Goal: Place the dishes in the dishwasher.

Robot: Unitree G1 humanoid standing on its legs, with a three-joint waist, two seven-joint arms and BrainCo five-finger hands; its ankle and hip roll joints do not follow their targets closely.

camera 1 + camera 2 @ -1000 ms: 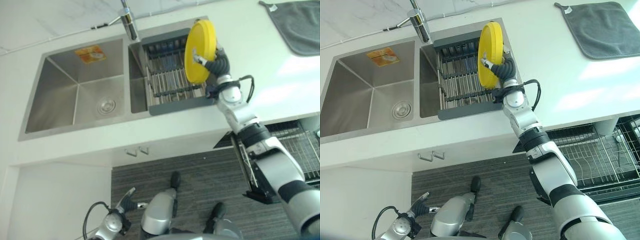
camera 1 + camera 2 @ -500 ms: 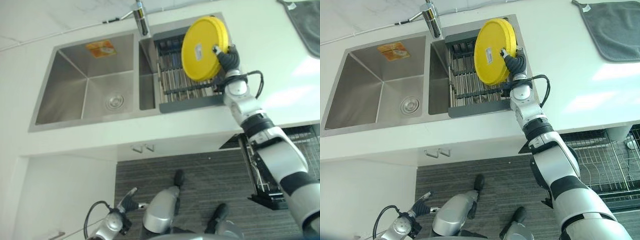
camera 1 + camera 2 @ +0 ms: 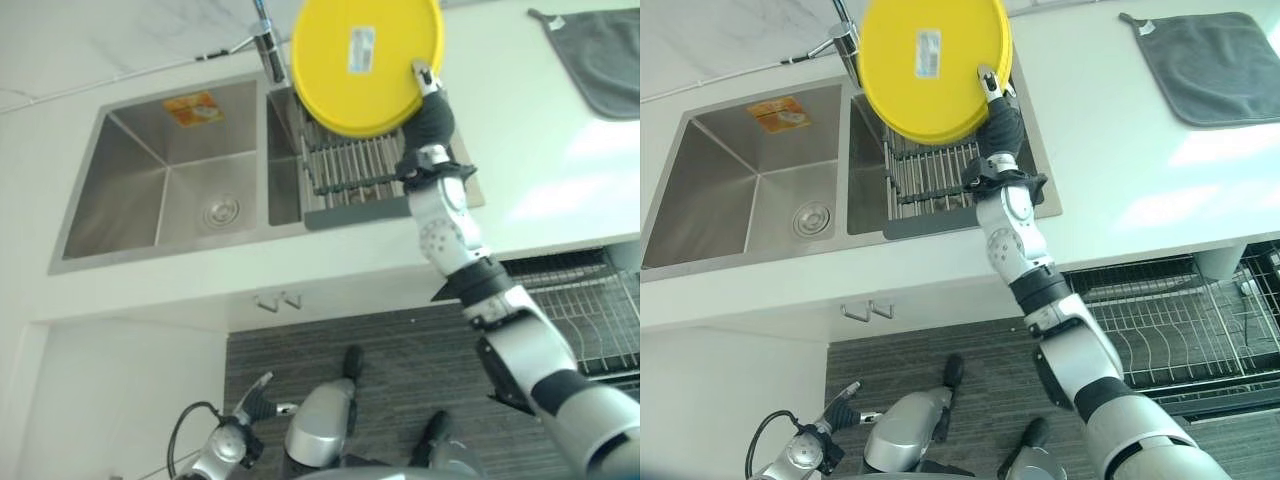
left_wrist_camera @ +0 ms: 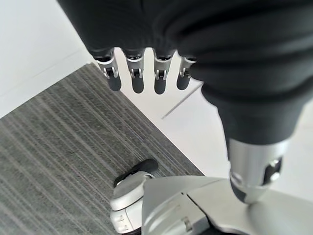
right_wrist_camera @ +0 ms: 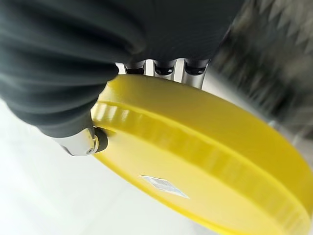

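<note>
Carpet, grey and ribbed [image 4: 58, 161], is lying nearest to us, and above it our left hand [image 4: 142, 73] is hanging idle with its fingers straight and relaxed, holding nothing. Just beyond, at our right, the open dishwasher's wire rack [image 3: 1160, 320] is standing pulled out below the white countertop [image 3: 1120, 170]. Farther on, our right arm is reaching up over that counter, and our right hand [image 3: 428, 100] is pinching the rim of a round yellow plastic plate [image 3: 365, 62], thumb on one face and fingers behind the other. We are holding the plate high, its underside with a small white label turned toward us, above the dark-framed metal drying rack [image 3: 350, 165] that is sitting in the right basin of the stainless steel double sink [image 3: 160, 180]. A grey cloth mat [image 3: 1210, 65] is lying at the far right of the counter.

We are judging that the carrying step is under way: the plate is off the rack and not yet in the dishwasher. Next we are needing to swing it right and down into the wire rack, keeping the pinch firm.

Compared with a second ago, the plate is higher and nearer to us, turned from edge-on to flat-faced, and our view has shifted too.
</note>
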